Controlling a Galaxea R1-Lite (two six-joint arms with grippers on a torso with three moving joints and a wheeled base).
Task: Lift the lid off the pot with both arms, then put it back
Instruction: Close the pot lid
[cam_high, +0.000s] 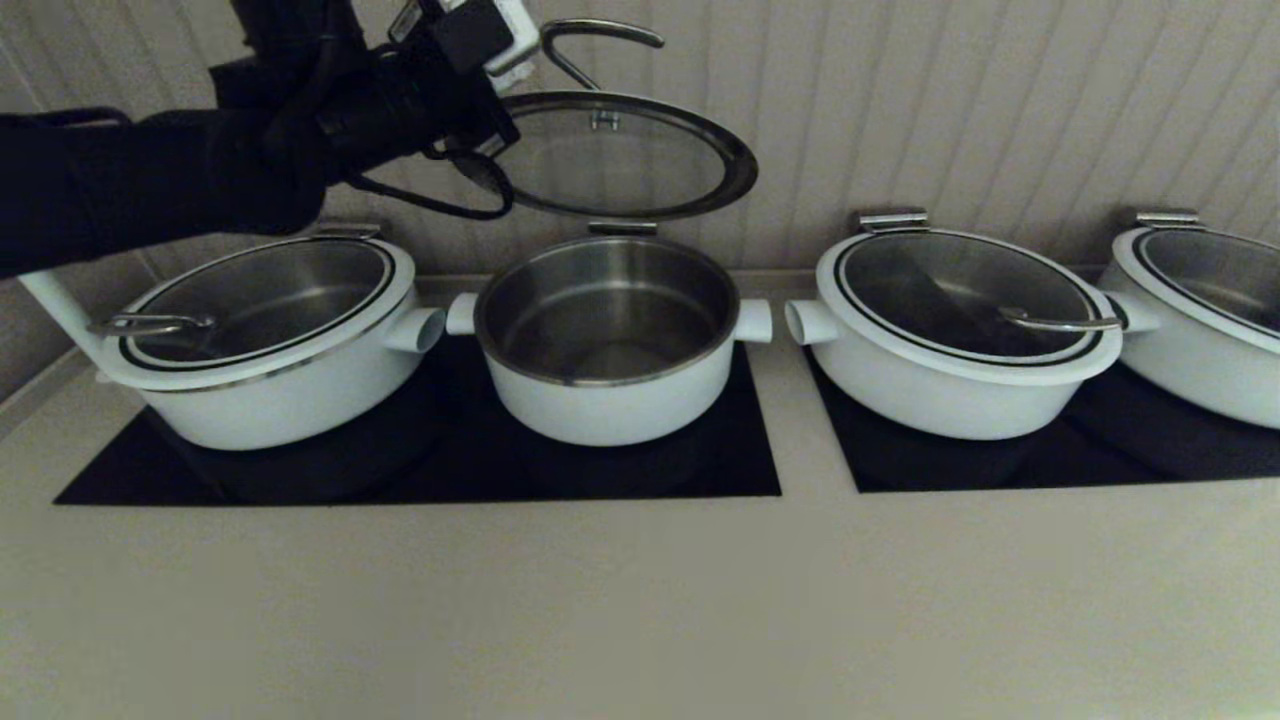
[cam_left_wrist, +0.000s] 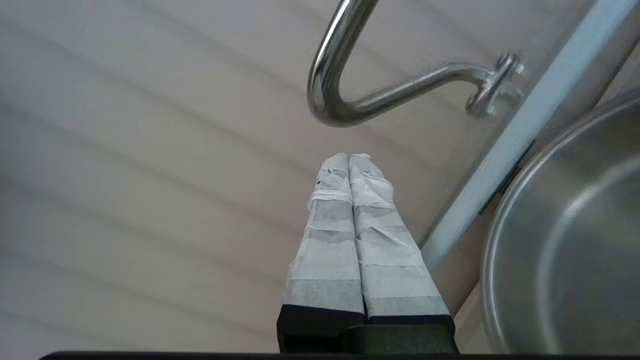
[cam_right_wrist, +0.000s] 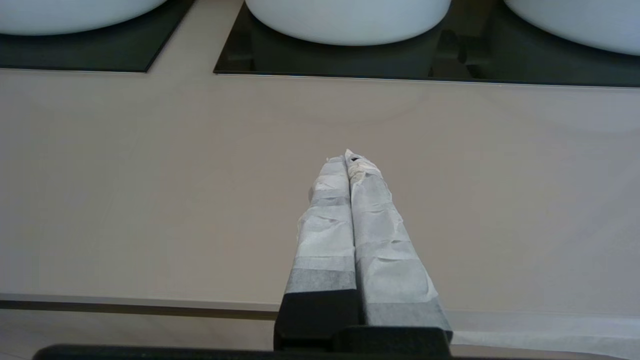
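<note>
The pot (cam_high: 610, 400) stands uncovered on the left black hob, its steel inside showing. The lid (cam_high: 625, 155) is tilted up above the pot's back rim, its lower edge close to a steel bracket (cam_high: 621, 228). I cannot tell what bears it. My left arm (cam_high: 250, 150) reaches in from the left to the lid's near side. In the left wrist view the left gripper (cam_left_wrist: 349, 157) is shut with nothing between its taped fingers, just short of the steel loop handle (cam_left_wrist: 330, 100). The right gripper (cam_right_wrist: 346, 155) is shut and empty over the bare counter, out of the head view.
A wider lidded white pot (cam_high: 270, 340) stands left of the pot. Two more lidded pots (cam_high: 960, 330) (cam_high: 1200, 310) sit on the right hob (cam_high: 1100, 460). A ribbed wall runs close behind. The beige counter (cam_high: 600, 600) stretches in front.
</note>
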